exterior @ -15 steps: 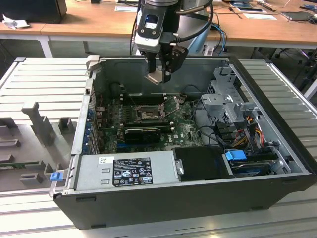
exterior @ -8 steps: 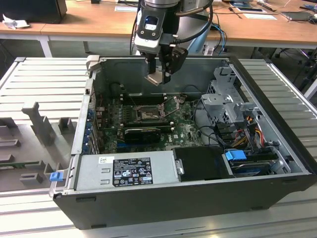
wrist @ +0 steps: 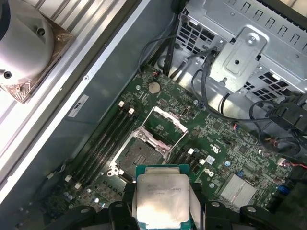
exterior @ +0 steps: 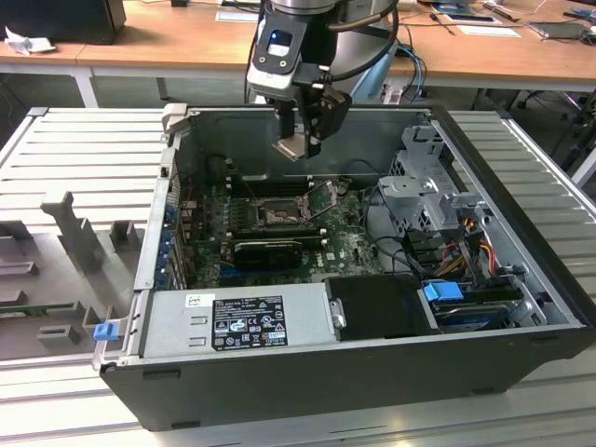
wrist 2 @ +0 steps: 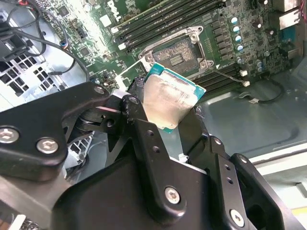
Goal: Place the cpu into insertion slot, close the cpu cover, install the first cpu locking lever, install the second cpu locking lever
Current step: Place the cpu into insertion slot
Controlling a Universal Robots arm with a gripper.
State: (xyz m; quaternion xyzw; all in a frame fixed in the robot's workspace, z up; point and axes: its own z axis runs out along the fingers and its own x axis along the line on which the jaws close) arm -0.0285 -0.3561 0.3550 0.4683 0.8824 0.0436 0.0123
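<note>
The claw (exterior: 300, 140) grips the cpu (wrist: 162, 197) by its edges, in the air at upper centre of the exterior view. Below it the insertion slot (wrist: 140, 153) lies bare, its cpu cover (wrist: 170, 119) apparently raised. The chip's print is unreadable, and the power supply (exterior: 186, 321) bears a label (exterior: 250, 321). The computer case (exterior: 372, 372) sits on a ribbed grey worktop (exterior: 84, 140), with wooden worktops (exterior: 168, 42) behind.

On my feed: cpu (wrist: 162, 196) top is pale silver-grey with a teal-green border. Gripper (wrist 2: 165, 122) matte black. Motherboard (wrist: 225, 158) green. Insertion slot (wrist: 139, 155) dark with a silvery rim. Power supply (exterior: 186, 321) silver-grey, with a black label and white print. Computer case (exterior: 326, 382) dark grey. Table (exterior: 74, 149) pale grey, ribbed stripes. Clip (exterior: 104, 331) bright blue. Desk (exterior: 168, 42) orange-brown wood.
</note>
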